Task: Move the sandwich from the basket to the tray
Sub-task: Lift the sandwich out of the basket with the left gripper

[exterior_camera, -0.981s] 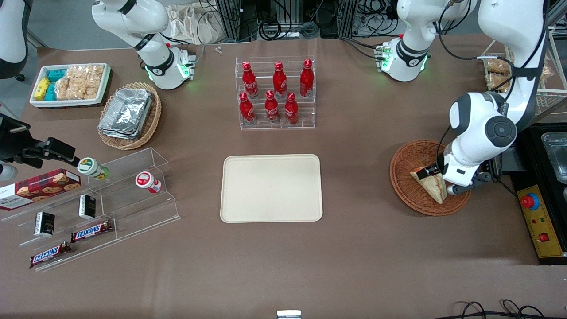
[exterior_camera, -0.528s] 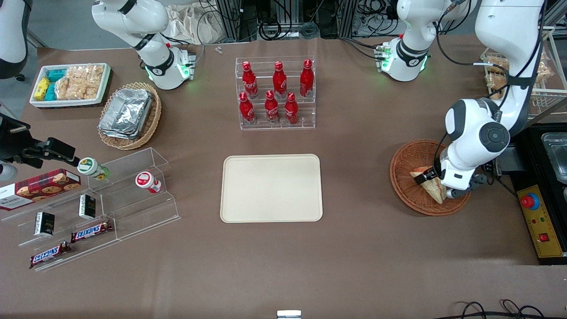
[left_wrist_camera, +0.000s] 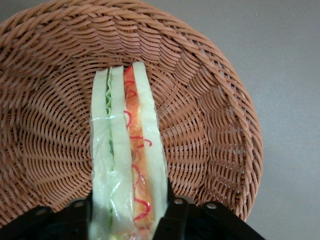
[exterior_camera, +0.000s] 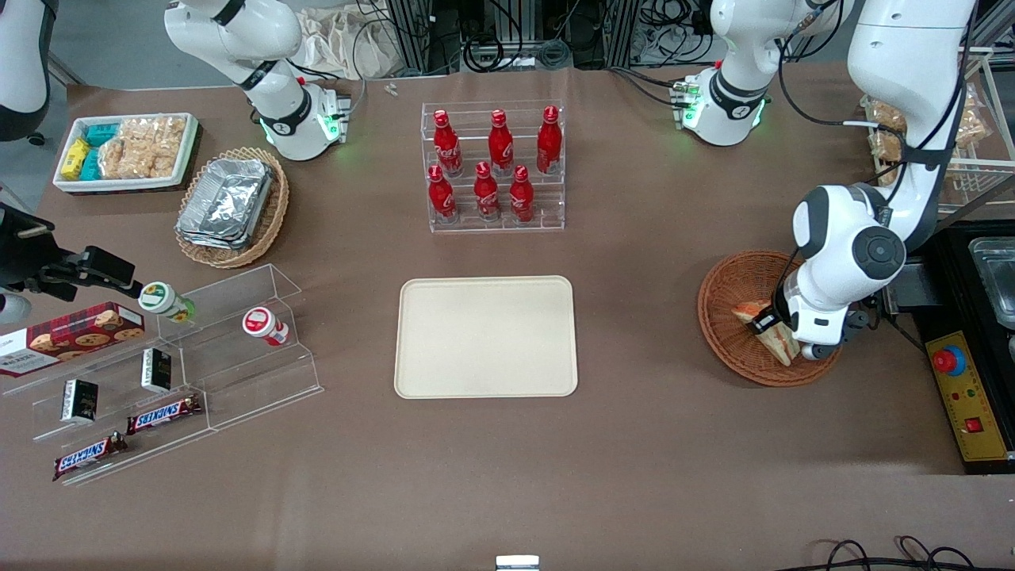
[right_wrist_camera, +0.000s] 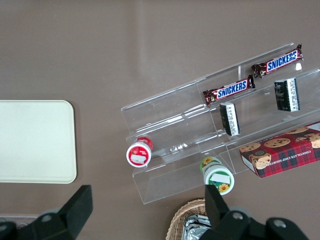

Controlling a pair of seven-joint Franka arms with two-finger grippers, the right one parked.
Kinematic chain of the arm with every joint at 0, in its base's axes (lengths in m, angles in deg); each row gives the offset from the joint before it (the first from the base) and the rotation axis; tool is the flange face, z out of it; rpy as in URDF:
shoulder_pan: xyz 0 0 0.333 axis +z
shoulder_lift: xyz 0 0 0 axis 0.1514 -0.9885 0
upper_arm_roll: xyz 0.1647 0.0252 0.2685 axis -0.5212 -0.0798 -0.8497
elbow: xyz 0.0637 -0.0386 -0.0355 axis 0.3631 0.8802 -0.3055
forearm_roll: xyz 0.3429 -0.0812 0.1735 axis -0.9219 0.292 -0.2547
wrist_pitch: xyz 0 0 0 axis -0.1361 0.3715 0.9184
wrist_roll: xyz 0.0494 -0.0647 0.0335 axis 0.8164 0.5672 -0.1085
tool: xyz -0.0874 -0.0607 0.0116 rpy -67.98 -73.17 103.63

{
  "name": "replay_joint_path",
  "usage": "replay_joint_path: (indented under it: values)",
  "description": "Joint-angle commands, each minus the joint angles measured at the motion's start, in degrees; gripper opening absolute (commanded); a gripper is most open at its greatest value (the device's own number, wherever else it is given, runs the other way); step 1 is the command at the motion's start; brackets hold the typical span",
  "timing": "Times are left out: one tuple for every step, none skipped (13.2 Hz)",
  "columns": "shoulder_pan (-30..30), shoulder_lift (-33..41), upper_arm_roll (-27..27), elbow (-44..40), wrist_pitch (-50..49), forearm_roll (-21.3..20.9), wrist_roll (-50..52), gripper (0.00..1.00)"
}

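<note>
Gripper [left_wrist_camera: 127, 210] clamped on wrapped sandwich [left_wrist_camera: 127, 150] inside wicker basket [left_wrist_camera: 210, 125] at table's working-arm edge; next, likely lifting toward central tray [exterior_camera: 485, 337].

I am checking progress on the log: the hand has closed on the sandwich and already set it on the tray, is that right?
Not quite. The hand has closed on the sandwich, but it is over the basket, not on the tray, which has nothing on it. The front view shows this, and the left wrist view shows wicker beneath the sandwich.
</note>
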Motion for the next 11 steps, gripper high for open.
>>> replay_joint_path:
  values:
    - [0.2, 0.3, 0.2, -0.7, 0.5, -1.1, 1.0, 0.00]
    - [0.2, 1.2, 0.2, -1.7, -0.3, -1.1, 1.3, 0.00]
    - [0.2, 2.3, 0.2, -3.0, -3.4, -1.1, 1.1, 0.00]
    - [0.2, 3.1, 0.2, -5.6, -8.4, -1.2, 1.0, 0.00]
    - [0.1, 3.6, 0.2, -9.6, -15.1, -1.2, 0.8, 0.00]
    - [0.1, 3.6, 0.3, -14.4, -21.8, -1.3, 0.8, 0.00]
    - [-0.1, 3.5, 0.5, -19.2, -27.8, -1.3, 0.8, 0.00]
    - [-0.3, 3.5, 0.8, -23.5, -33.3, -1.2, 0.8, 0.00]
    - [-0.8, 3.3, 0.9, -27.9, -37.8, -1.1, 0.9, 0.00]
    - [-0.9, 3.1, 1.7, -31.7, -41.5, -0.5, 0.9, 0.00]
    - [-0.9, 3.1, 4.0, -35.0, -44.2, -0.4, 1.1, 0.00]
